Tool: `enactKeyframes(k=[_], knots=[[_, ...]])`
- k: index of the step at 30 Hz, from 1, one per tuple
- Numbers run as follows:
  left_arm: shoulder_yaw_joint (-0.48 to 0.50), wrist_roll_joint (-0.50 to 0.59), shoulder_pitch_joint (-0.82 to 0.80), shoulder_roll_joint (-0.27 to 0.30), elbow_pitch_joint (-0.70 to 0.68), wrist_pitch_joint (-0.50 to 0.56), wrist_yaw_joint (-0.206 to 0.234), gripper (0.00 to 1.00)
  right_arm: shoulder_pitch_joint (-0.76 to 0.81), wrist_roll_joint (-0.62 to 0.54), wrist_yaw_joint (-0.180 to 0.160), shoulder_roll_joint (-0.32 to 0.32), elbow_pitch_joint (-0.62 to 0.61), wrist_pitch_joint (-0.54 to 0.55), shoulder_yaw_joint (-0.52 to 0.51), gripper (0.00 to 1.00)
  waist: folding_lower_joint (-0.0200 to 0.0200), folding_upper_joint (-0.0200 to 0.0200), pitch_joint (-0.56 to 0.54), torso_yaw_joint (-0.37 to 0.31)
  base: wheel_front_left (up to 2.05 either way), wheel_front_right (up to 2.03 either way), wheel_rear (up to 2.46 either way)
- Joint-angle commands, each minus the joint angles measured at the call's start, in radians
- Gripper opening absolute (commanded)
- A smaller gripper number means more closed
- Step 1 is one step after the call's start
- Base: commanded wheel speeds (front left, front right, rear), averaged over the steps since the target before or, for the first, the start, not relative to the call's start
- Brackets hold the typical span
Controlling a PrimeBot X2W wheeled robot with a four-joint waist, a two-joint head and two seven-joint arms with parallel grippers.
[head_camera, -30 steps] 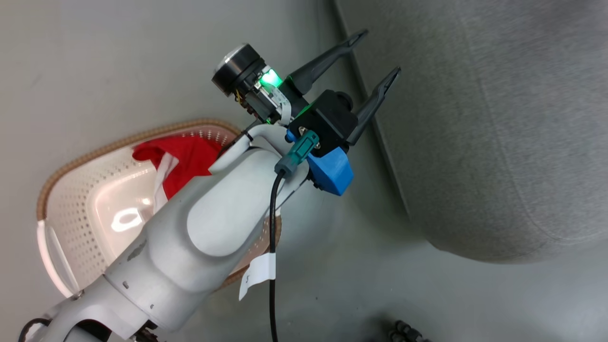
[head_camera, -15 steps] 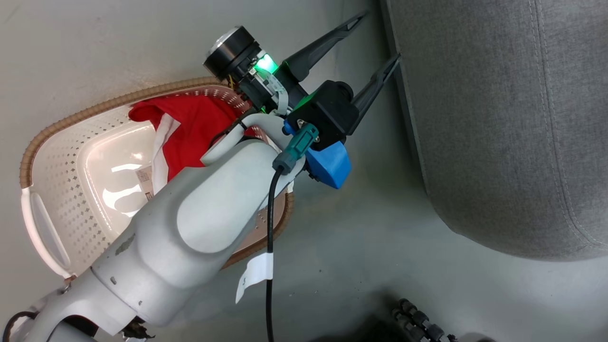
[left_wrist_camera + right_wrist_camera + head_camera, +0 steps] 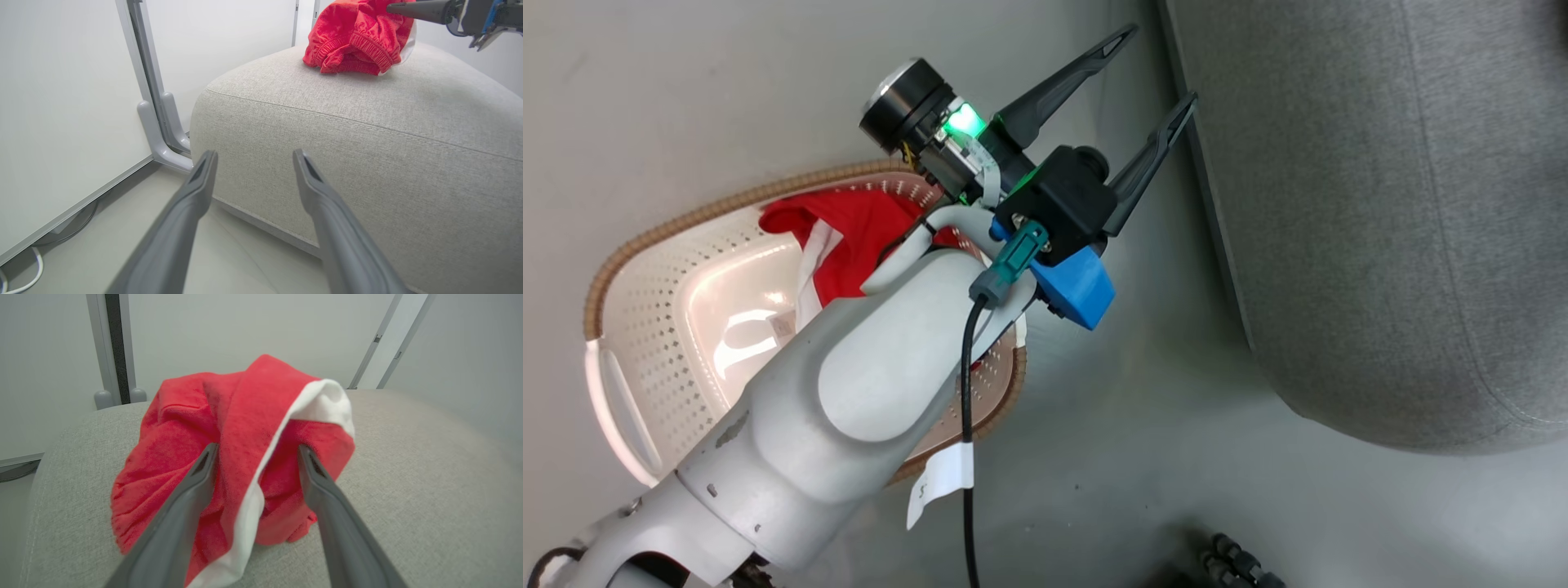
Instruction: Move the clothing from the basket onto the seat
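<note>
— Head view: what is shown of the surface and the room?

— A smooth grey floor (image 3: 1135, 457) is seen, with the basket (image 3: 686, 224) set on it. The seat (image 3: 1380, 204) is placed beside it, and a strip of bare floor is kept between the two. In the left wrist view, white wall panels (image 3: 61, 102) and a grey post (image 3: 153, 122) are seen behind the seat's rounded corner.

— Where is the clothing found?

— A red jersey (image 3: 854, 237) with a white stripe is bunched against the basket's rim on the side toward the seat. Part of it is hidden by the pale forearm (image 3: 849, 408). A second red garment (image 3: 184, 457), edged in white, is heaped on the seat's top, near the edge toward the wall.

— How is the left arm held?

— It is stretched across the basket. The left gripper (image 3: 1161, 64) is held above the floor and pointed at the seat's side, close to its lower edge. Its two fingers are spread wide, and nothing is held between them. A green light (image 3: 964, 121) is lit at the wrist.

— And the right one?

— The right gripper (image 3: 257, 448) is set against the heaped garment on the seat's top. Its fingers (image 3: 175, 522) are parted as widely as the left's, a fold of red cloth is straddled by them, and no pinch is shown.
</note>
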Motion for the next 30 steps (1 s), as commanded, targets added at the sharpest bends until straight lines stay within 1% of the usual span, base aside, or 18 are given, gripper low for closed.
enactKeyframes(k=[1, 6, 9, 13, 15, 21, 24, 30], knots=[[0.008, -0.009, 0.011, -0.001, 0.006, -0.012, 0.007, 1.00, 0.043, 0.000, 0.000, 0.012, -0.026, 0.000, 0.004, 1.00, 0.0000, 0.0000, -0.032, 0.001, 0.00, 0.00, 0.00], [0.023, -0.034, 0.048, -0.010, 0.024, -0.042, 0.021, 1.00, 0.168, 0.001, 0.000, 0.030, -0.165, 0.000, 0.009, 1.00, 0.0000, 0.0000, -0.106, 0.010, 0.00, 0.00, 0.00], [0.048, -0.055, 0.077, -0.005, 0.034, -0.056, 0.034, 1.00, 0.221, -0.012, 0.000, 0.042, -0.251, 0.000, 0.030, 1.00, 0.0000, 0.0000, -0.159, 0.016, 0.00, 0.00, 0.00], [0.099, -0.086, 0.135, 0.008, 0.029, -0.066, 0.062, 1.00, 0.282, -0.017, 0.000, 0.068, -0.355, 0.000, 0.091, 1.00, 0.0000, 0.0000, -0.236, 0.022, 0.00, 0.00, 0.00], [0.135, -0.091, 0.166, 0.015, 0.002, -0.066, 0.075, 1.00, 0.308, -0.020, 0.000, 0.079, -0.397, 0.000, 0.132, 1.00, 0.0000, 0.0000, -0.273, 0.031, 0.00, 0.00, 0.00], [0.258, -0.087, 0.304, 0.043, -0.085, -0.066, 0.107, 1.00, 0.377, -0.015, 0.000, 0.104, -0.453, 0.000, 0.263, 1.00, 0.0000, 0.0000, -0.380, 0.067, 0.00, 0.00, 0.00], [0.329, -0.088, 0.381, 0.043, -0.126, -0.066, 0.111, 1.00, 0.412, -0.016, 0.000, 0.120, -0.466, 0.000, 0.318, 1.00, 0.0000, 0.0000, -0.429, 0.089, 0.00, 0.00, 0.00], [0.479, -0.052, 0.513, 0.037, -0.199, -0.066, 0.115, 1.00, 0.469, -0.014, 0.000, 0.139, -0.467, 0.000, 0.397, 1.00, 0.0000, 0.0000, -0.507, 0.138, 0.00, 0.00, 0.00]])
